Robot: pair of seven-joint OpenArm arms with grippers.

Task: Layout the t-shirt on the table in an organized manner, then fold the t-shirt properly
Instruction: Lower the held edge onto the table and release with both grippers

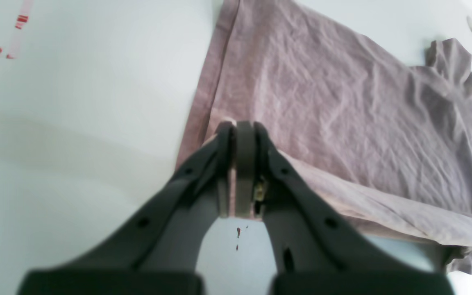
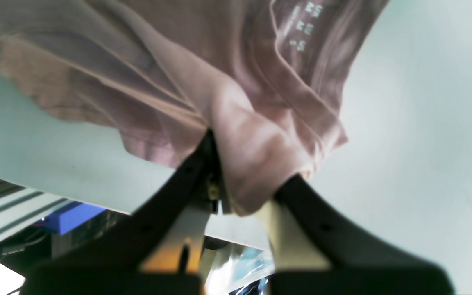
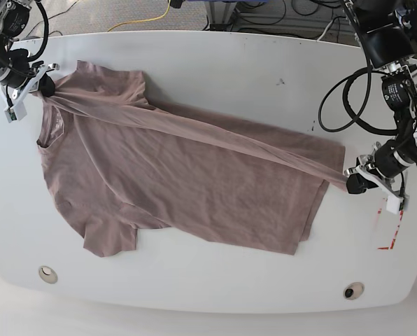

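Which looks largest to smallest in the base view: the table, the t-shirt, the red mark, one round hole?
1. the table
2. the t-shirt
3. the red mark and the round hole look about alike, so I do not rank them.

The t-shirt [image 2: 203, 73] runs off the right wrist view's top edge, its pale printed label [image 2: 303, 26] too blurred to read.

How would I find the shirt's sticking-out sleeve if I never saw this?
Start at the big white table. On it lies the mauve-brown t-shirt. Its free sleeve pokes toward the near edge, by a small round hole; no pincer touches it.
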